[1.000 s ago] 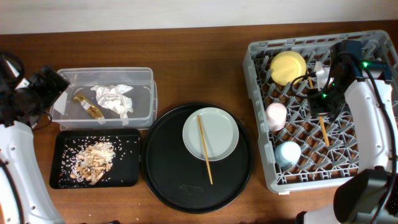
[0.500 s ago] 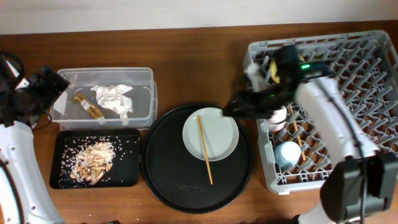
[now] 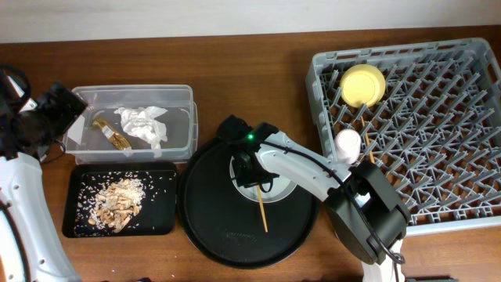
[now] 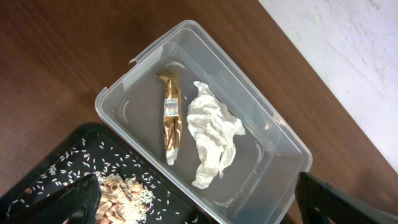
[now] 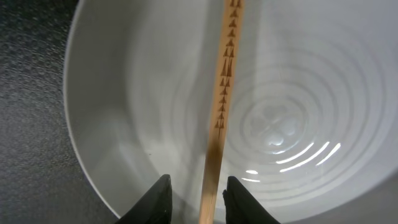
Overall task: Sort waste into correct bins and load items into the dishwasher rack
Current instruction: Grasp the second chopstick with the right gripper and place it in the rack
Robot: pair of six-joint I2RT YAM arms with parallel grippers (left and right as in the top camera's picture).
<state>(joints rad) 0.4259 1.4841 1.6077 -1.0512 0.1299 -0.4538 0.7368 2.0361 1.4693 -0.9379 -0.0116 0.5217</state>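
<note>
My right gripper is low over the white plate on the round black tray. It is only slightly open, with one finger on each side of a wooden chopstick that lies across the plate. The second chopstick stands in the grey rack beside the pink cup and near the yellow bowl. The light blue cup is hidden under my right arm. My left gripper is open and empty above the clear tub, which holds the tissue and the wrapper.
The shallow black tray holds the tan food scraps and scattered rice. The large round black tray sits between the bins and the rack. My right arm stretches from the rack's front left corner across to the plate.
My right arm has swung left from inside the rack to the plate, leaving one chopstick in the rack. The left arm has not moved.
</note>
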